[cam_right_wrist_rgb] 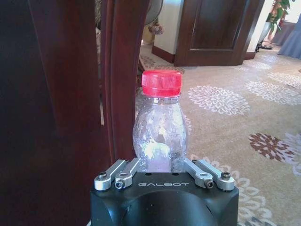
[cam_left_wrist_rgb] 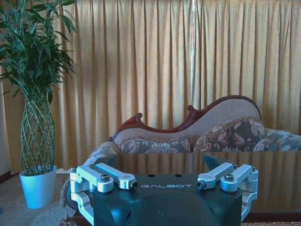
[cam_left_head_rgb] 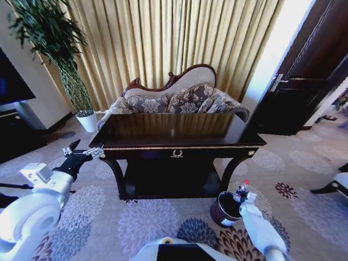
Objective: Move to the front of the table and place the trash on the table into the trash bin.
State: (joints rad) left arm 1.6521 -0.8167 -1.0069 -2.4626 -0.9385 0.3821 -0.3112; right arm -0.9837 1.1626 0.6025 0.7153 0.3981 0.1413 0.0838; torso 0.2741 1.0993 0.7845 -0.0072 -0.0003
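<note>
Right claw: our right claw (cam_left_head_rgb: 241, 197) is clamped around the clear plastic water bottle with a red cap (cam_right_wrist_rgb: 159, 127), both fingers pressed to its body low down, cap pointing up.
Bottle position: in the head view we see the bottle (cam_left_head_rgb: 243, 190) held right at the far rim of the small dark cylindrical trash bin (cam_left_head_rgb: 225, 209), which stands on the patterned carpet (cam_left_head_rgb: 147, 217) beside the right front leg of the counter.
Left claw: our left claw (cam_left_head_rgb: 81, 152) waits spread wide and empty at the left end of the large dark glossy wooden counter with gold trim (cam_left_head_rgb: 179, 133).
Counter top: we pick out no paper or wrapper bits on the glossy top from here; reflections make that hard to confirm.
Step in hand: we judge this to be the drop of the bottle into the bin.
How to do it well: we would centre the bottle over the bin's mouth rather than its rim, keep it clear of the counter leg (cam_right_wrist_rgb: 124, 75), lower it a little, then release, so it does not bounce off the edge onto the carpet.
Risk: the bin looks light; a nudge from the wrist could tip it.
</note>
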